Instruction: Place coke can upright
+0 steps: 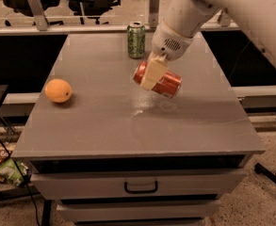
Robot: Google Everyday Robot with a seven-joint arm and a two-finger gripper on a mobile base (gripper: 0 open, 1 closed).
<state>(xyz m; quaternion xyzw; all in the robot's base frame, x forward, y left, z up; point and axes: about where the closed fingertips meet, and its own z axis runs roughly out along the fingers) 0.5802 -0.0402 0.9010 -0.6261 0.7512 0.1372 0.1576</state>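
Note:
The coke can point(162, 82) is red with silver ends. It hangs on its side, slightly tilted, a little above the grey table top point(104, 121) near the middle right. My gripper point(152, 73) comes down from the upper right and is shut on the can near its left end; one cream finger point(151, 73) lies across the can's front. The far finger is hidden behind the can.
A green can point(136, 40) stands upright at the back of the table, just left of my arm. An orange point(58, 90) lies at the left side. Drawers with a handle point(141, 188) are below the front edge. Office chairs stand behind the table.

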